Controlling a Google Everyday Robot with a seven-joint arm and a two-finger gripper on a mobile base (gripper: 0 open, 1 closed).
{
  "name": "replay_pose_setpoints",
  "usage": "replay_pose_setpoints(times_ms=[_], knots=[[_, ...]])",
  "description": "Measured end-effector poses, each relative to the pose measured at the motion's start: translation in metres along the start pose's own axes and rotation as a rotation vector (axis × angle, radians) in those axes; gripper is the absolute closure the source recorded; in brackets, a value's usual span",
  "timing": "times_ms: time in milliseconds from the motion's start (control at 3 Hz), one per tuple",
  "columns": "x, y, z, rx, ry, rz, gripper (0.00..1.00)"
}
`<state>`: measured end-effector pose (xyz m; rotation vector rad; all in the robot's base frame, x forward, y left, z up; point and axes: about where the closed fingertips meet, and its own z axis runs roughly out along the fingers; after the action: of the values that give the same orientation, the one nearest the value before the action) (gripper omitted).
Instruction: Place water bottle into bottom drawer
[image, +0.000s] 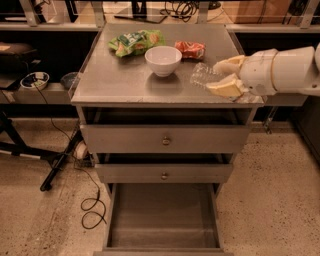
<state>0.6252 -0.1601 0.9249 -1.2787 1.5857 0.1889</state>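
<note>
The gripper (215, 77) sits over the right edge of the cabinet top (125, 87), its two cream, wedge-shaped fingers (226, 88) clasped around the water bottle (200, 75). The clear, ribbed bottle lies tilted on its side, one end pointing left toward the smooth white bowl (163, 60). A crinkled orange-red packet (190, 49) and a green packet (135, 41) lie behind. Below, the bottom drawer (162, 215) stands pulled open, a long tray with a plain grey metal floor.
</note>
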Motion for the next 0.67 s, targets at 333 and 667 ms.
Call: replay_pose_setpoints(times_ms=[333, 667], knots=[[0.016, 0.018, -0.005, -0.017, 0.019, 0.056, 1.00], [0.033, 0.042, -0.021, -0.010, 0.064, 0.129, 1.00]])
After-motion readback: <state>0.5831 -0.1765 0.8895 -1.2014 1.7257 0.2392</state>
